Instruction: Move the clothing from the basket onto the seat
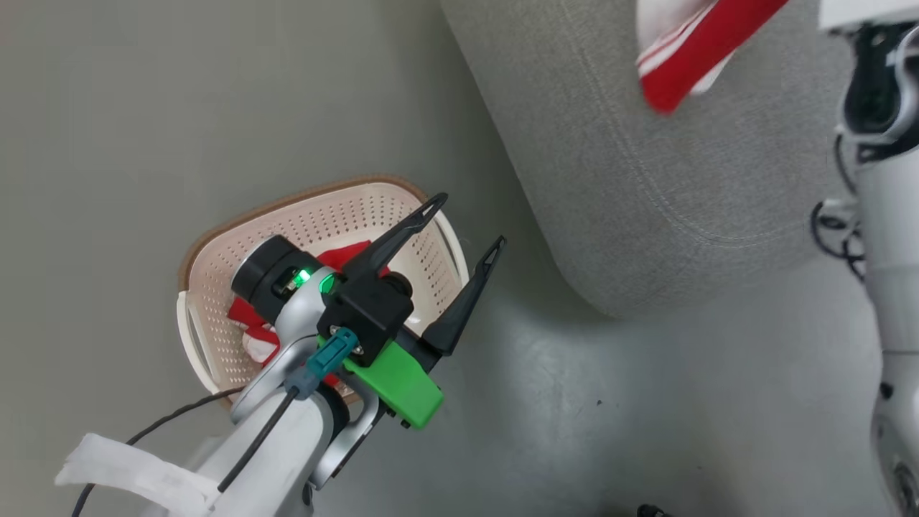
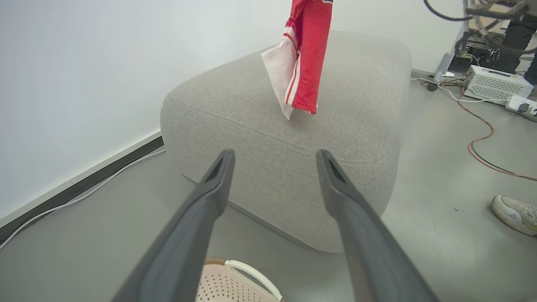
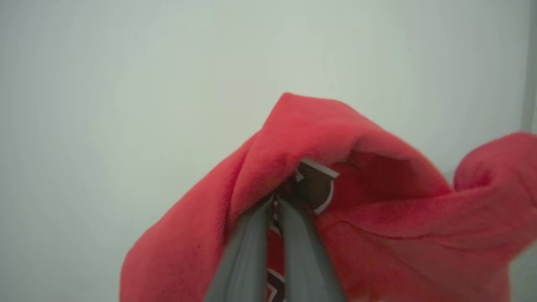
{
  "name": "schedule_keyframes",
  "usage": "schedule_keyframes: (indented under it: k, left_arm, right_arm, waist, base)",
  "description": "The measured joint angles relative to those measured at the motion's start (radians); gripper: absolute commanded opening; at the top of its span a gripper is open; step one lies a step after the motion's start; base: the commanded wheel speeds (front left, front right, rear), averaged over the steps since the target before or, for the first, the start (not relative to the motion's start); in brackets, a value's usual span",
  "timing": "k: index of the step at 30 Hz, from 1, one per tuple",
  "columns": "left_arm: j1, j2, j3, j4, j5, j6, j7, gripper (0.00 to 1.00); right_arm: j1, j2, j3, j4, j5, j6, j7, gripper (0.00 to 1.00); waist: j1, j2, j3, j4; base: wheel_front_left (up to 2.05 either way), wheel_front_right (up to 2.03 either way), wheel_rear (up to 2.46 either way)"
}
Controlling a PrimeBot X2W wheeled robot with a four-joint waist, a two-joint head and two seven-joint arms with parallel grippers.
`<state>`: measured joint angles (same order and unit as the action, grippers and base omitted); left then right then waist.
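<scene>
while right gripper [image 3: 279, 199] pinches red garment [image 3: 377, 235] above seat [image 2: 235, 105] | left gripper [image 1: 468, 222] spread wide, empty, over basket [image 1: 323, 215]

The grey floor [image 1: 610, 431] was occupied by the seat [image 1: 610, 201]. The basket [image 1: 323, 215] was set just beside the seat's rounded corner. A pale shoe [image 2: 514, 214], an orange cable [image 2: 469, 147] and a white box [image 2: 495, 84] were left off another side of the seat.

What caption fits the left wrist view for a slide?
Open left gripper above the basket, facing the grey seat, over which a red-and-white garment hangs.
</scene>
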<state>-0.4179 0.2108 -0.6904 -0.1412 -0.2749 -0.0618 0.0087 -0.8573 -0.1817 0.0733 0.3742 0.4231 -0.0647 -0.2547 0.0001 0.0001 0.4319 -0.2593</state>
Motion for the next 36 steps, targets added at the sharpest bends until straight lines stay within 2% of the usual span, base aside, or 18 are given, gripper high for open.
schedule_keyframes:
  k: [11, 25, 35, 36]
  left_arm:
    - [-0.036, -0.005, -0.003, -0.025, 0.006, -0.009, 0.001, 1.0]
    - [-0.063, 0.008, 0.01, -0.033, 0.008, -0.01, 0.0, 1.0]
    - [-0.072, 0.014, 0.013, -0.022, 0.008, -0.017, -0.005, 1.0]
    - [-0.074, 0.014, 0.013, -0.02, 0.008, -0.017, -0.006, 1.0]
  right_arm:
    - [-0.127, -0.101, -0.073, 0.073, -0.012, -0.018, 0.0, 0.0]
    - [-0.115, -0.109, -0.188, 0.246, 0.011, -0.042, 0.0, 0.0]
    - [-0.077, -0.088, -0.252, 0.376, 0.046, -0.044, 0.0, 0.0]
    - [-0.077, -0.088, -0.252, 0.378, 0.046, -0.044, 0.0, 0.06]
  waist:
    - [0.0, 0.0, 0.071, 0.057]
    - [0.0, 0.0, 0.18, 0.103]
    - [0.0, 0.0, 0.201, 0.117]
    - [-0.0001, 0.0, 0.201, 0.118]
  base:
    - [0.0, 0.0, 0.0]
    - [0.0, 0.0, 0.0]
    - [0.0, 0.0, 0.0]
    - [0.0, 0.0, 0.0]
